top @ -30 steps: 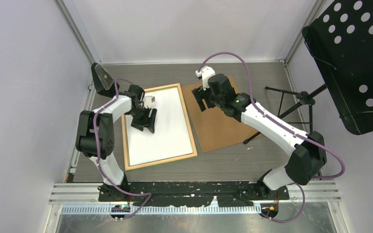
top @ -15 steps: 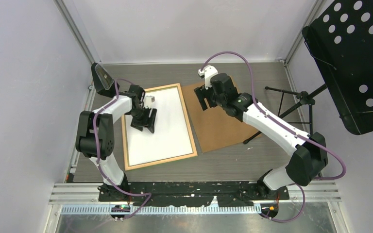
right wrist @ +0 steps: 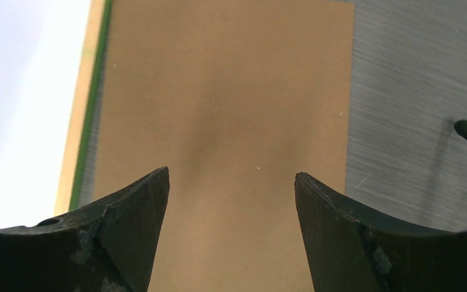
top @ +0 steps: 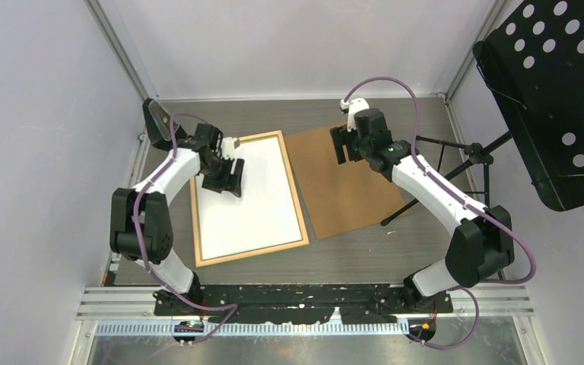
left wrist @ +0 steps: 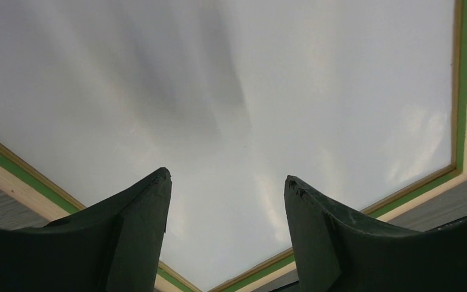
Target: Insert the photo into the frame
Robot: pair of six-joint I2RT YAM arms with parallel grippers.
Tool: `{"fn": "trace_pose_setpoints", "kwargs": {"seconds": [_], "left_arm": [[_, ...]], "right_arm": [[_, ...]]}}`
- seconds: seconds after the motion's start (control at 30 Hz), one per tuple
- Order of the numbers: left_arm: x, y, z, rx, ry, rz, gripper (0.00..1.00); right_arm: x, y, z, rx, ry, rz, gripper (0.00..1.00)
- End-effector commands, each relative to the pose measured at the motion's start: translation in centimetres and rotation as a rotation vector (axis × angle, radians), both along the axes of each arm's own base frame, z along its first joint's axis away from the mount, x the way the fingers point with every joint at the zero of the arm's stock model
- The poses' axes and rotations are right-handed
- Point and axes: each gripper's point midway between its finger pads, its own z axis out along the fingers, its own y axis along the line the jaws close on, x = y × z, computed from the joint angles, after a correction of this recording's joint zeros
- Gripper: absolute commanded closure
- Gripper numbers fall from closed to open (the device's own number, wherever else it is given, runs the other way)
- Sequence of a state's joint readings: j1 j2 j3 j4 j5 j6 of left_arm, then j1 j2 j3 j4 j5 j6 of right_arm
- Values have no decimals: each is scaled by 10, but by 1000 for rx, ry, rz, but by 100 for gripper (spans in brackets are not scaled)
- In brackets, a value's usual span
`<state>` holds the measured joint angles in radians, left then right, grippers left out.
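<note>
Slippage is the risk I judge likeliest. The photo (top: pixel 255 201), showing only as a white glossy sheet, probably face down, fills the thin rectangular light-wood frame (top: pixel 251 253) lying toward the table's (top: pixel 395 251) left edge. My left gripper (left wrist: pixel 226 179) hovers spread above its far end, holding nothing; a clumsy press could skew or buckle the sheet. My right gripper (right wrist: pixel 231 173) hangs spread over the plain brown hardboard sheet (top: pixel 350 190) beside the frame; dragging it could nudge the frame.
</note>
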<state>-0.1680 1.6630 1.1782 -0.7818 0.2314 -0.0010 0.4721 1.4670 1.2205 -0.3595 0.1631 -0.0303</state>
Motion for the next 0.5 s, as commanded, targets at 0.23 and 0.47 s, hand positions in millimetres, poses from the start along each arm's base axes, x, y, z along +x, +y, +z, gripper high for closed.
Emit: {"fn": "trace_pose_setpoints", "kwargs": {"seconds": [0.23, 0.47], "left_arm": [[18, -80, 81, -249, -126, -128, 9], [19, -171, 100, -381, -83, -250, 0]], "right_arm": [[29, -53, -42, -13, 99, -132, 18], [38, -89, -77, -36, 177, -211, 18]]}}
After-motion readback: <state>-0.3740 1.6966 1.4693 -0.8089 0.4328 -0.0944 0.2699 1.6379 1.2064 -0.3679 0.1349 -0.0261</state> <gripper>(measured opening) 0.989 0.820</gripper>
